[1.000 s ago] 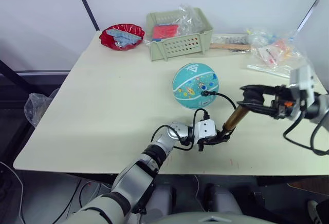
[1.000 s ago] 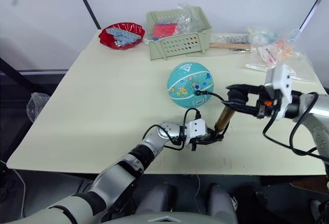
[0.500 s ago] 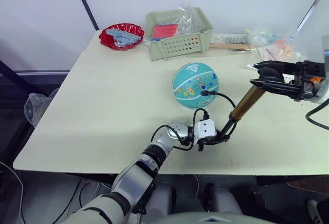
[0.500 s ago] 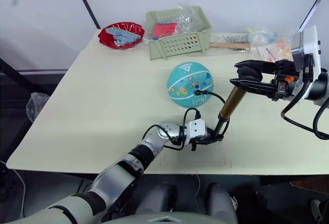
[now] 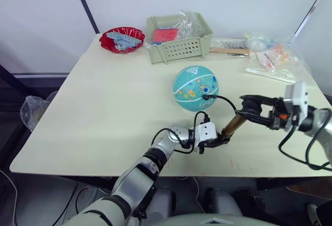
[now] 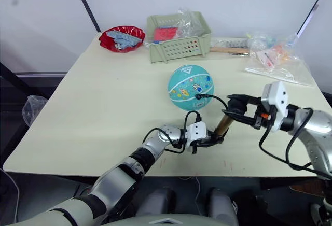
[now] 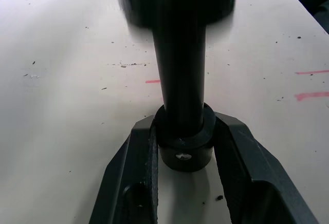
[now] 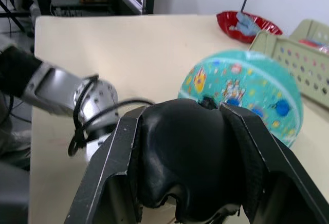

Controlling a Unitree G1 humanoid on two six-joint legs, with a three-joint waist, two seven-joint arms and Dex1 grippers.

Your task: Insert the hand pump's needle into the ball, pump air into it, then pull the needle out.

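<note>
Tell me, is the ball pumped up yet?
Not finished. The hose already plugs into the ball. The left gripper clamps the pump at its base, and the right gripper holds its handle, so pumping is underway. Pulling the needle out is left.

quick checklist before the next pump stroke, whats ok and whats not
1. Left gripper clamped on the hand pump's base end: ok.
2. Right gripper closed around the black T-handle: ok.
3. Hose runs to the ball, fitting at its surface: ok; needle depth: cannot tell.
4. Ball resting on the table, free of the basket: ok.
5. Handle still partly extended, in mid-stroke: ok.
</note>
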